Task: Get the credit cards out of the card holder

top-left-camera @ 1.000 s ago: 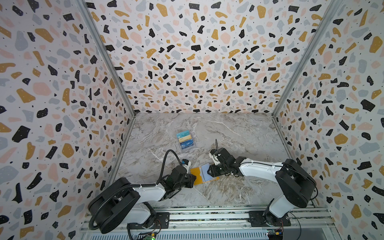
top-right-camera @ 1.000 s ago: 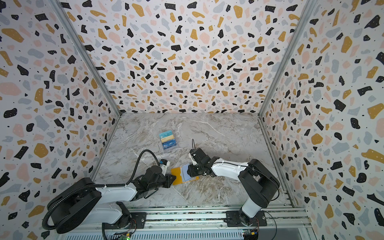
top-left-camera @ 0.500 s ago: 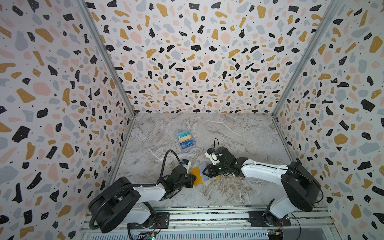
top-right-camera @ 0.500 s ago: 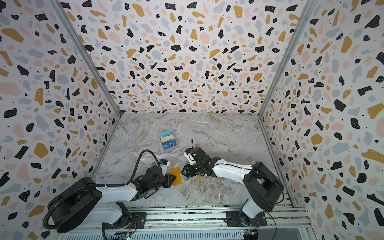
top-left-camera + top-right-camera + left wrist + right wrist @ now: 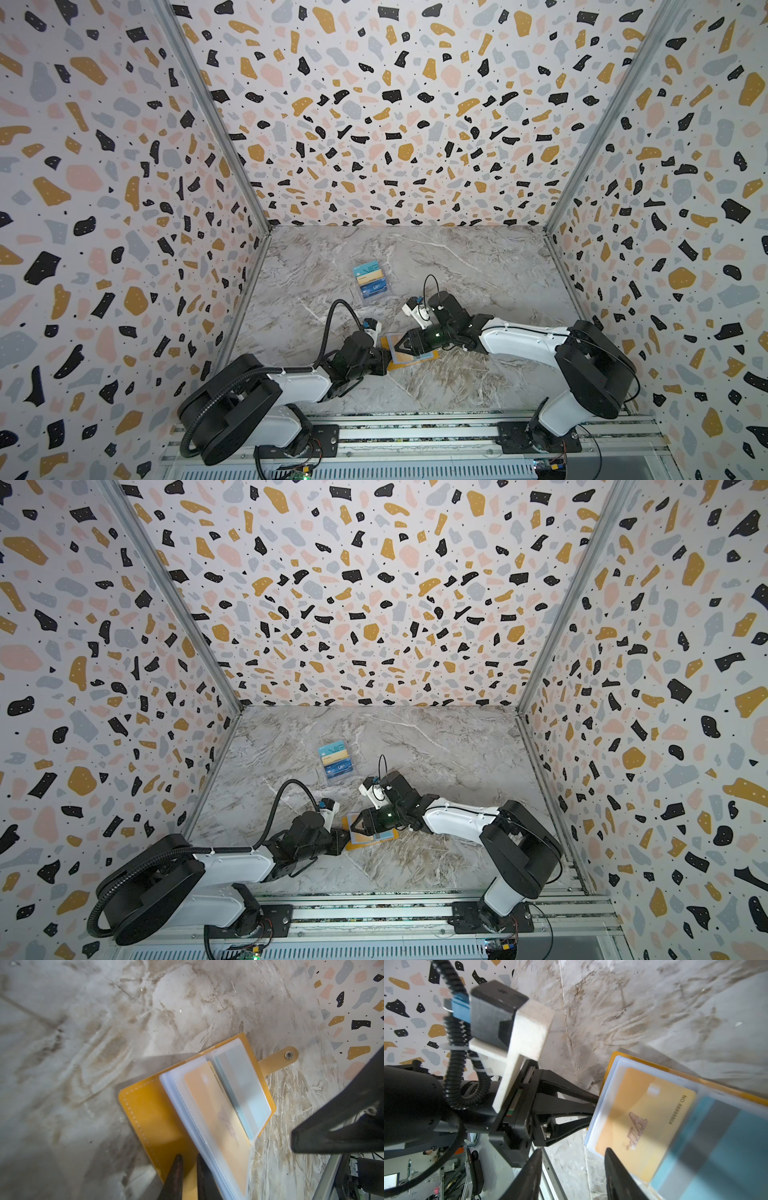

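Showing gold card (image 5: 643,1126) print: wrist views.

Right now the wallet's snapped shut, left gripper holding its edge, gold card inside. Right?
No: the wallet lies open, tab unsnapped, per the left wrist view. The left gripper does hold its edge, gold card inside.

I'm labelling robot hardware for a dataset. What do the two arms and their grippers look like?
The left arm and right arm have white shells and bulky black joints. The left gripper and right gripper are black with tapered tips. A ribbed black cable runs to a white camera bracket.
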{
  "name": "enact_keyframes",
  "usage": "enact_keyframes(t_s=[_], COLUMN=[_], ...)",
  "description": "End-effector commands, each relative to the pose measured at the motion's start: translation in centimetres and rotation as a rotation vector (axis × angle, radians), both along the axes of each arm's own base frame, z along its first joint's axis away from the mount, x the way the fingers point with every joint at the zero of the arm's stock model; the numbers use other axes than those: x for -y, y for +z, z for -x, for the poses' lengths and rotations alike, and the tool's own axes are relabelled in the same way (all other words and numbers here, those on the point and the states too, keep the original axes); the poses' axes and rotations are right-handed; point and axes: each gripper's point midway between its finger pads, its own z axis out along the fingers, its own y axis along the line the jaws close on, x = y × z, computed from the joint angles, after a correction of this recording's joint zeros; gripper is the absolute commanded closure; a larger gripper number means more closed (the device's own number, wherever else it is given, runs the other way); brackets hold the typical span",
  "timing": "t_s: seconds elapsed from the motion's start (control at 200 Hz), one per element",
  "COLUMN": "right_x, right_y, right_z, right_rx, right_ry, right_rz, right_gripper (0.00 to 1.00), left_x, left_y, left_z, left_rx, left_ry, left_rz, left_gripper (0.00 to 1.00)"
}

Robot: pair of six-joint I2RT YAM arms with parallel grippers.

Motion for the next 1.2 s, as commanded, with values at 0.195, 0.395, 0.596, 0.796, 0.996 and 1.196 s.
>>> enact_keyframes(t_s=[0.195,0.395,0.596,0.796,0.996,1.196], right_x=[3.3,5.3,6.2,6.3,6.1,6.2], right_y=[0.4,-1.7,-3.1,-4.1,-5.1,-6.1], right_z=[-3.4,-4.2,-4.6,-4.6,-4.3,-3.9], right_rx=[0.159,0.156,0.148,0.13,0.099,0.071], right_ry=[-0.173,-0.23,-0.268,-0.268,-0.254,-0.248], right_rz=[0.181,0.287,0.347,0.364,0.366,0.383], right_gripper=[0.5,0.5,0.5,0.5,0.5,0.5], left_x=[-1.8,-2.0,-1.9,-0.4,0.2,-0.1], left_y=[-0.4,1.8,3.8,3.8,2.5,1.4], left_z=[0.3,-0.3,-0.5,-0.2,-0.5,-0.5], left_rx=[-0.005,0.022,0.058,0.065,0.048,0.034], left_ry=[0.045,0.067,0.069,-0.012,-0.026,-0.015], left_rz=[-0.069,-0.079,-0.054,-0.02,-0.027,-0.048], left_gripper=[0.76,0.73,0.72,0.77,0.88,0.92])
